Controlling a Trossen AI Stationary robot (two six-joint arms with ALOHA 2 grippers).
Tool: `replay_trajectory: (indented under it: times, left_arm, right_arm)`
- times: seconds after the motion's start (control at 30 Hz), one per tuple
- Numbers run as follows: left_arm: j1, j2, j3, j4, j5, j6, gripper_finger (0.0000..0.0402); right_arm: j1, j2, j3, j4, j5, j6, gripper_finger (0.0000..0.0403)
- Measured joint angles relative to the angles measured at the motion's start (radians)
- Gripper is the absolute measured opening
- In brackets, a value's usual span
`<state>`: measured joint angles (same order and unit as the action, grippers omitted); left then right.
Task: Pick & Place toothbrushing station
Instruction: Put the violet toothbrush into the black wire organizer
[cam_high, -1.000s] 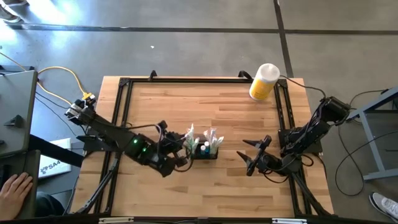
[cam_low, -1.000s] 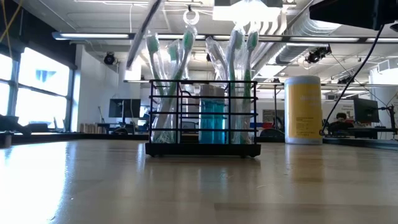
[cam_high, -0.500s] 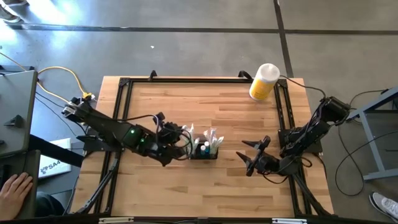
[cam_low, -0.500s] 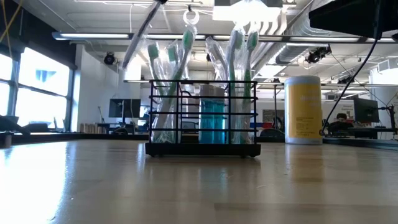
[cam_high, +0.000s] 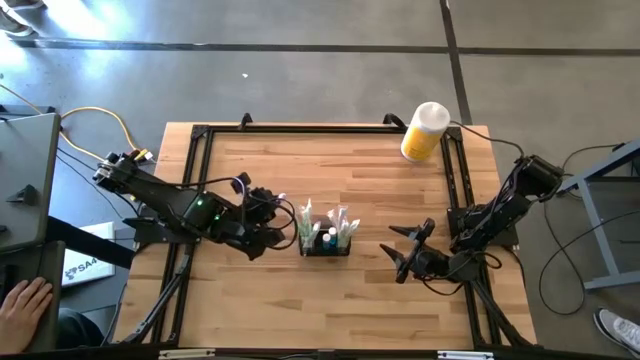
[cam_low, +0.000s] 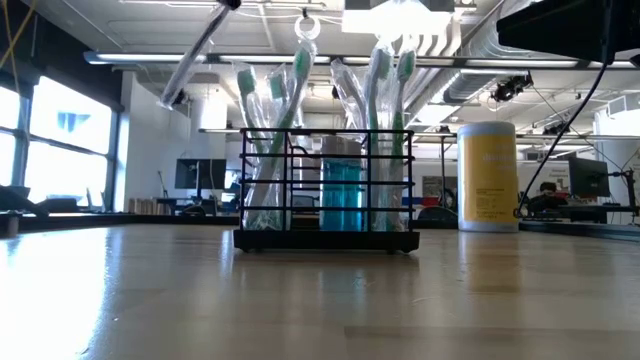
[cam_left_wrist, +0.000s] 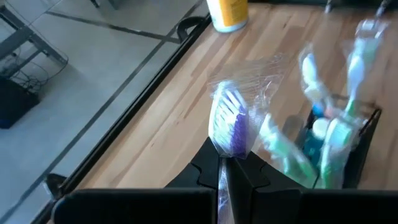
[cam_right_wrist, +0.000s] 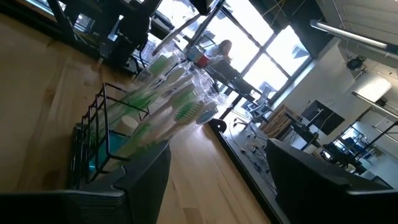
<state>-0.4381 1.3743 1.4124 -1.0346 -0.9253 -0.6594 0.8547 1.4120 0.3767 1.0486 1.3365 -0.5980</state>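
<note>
I see the toothbrushing station (cam_high: 326, 241), a small black wire organiser box, standing upright on the wooden table (cam_high: 330, 300), just below the middle of the overhead frame. In the level view it sits in the centre of the picture (cam_low: 327, 190), its base flat on the wood. Clear-wrapped toothbrushes (cam_low: 385, 110) with green and white heads stand in it, fanning upward, and a blue-tinted bottle (cam_low: 342, 195) stands among them.

To the left of the station in the overhead frame, I have the left gripper (cam_high: 274, 214) close beside the box but not touching it. Its jaws are pinched tight on a wrapped purple-bristled toothbrush (cam_left_wrist: 230, 124), which its wrist camera shows standing up from between the fingers, with the station (cam_left_wrist: 348, 143) toward the right of that picture.

To the right of the station, the right gripper (cam_high: 405, 247) waits well above the table, clear of the box. Its fingers are spread wide and hold nothing. Its wrist camera looks across at the station (cam_right_wrist: 102, 146) on the left of that picture.

A yellow bottle (cam_high: 424, 131) with a white cap lies near the table's upper right edge in the overhead frame, well apart from the station.

A person's hand (cam_high: 22, 305) shows at the lower left corner.
</note>
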Motion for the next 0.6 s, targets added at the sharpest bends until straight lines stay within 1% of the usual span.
replay_trajectory:
  times: [0.1,0.2,0.37,0.47,0.6]
  left_arm:
    - [0.000,0.000,0.000,-0.056,-0.001,-0.013,0.0002]
    - [0.010,-0.005,0.000,-0.118,0.000,-0.071,0.0002]
    - [0.036,-0.049,0.000,-0.181,0.051,-0.131,0.0002]
    - [0.047,-0.071,0.000,-0.121,0.061,-0.092,0.0002]
    - [0.045,-0.067,0.000,0.033,0.096,0.055,0.0002]
  right_arm:
    - [0.000,0.000,0.000,0.000,0.000,0.000,0.0259]
    - [0.000,0.000,0.000,0.000,0.000,0.000,0.0259]
    - [-0.001,0.000,0.000,0.000,-0.001,0.003,0.0259]
    - [-0.012,0.000,0.000,-0.001,-0.006,0.004,0.0259]
    - [-0.034,0.000,0.000,-0.027,-0.012,0.031,0.0259]
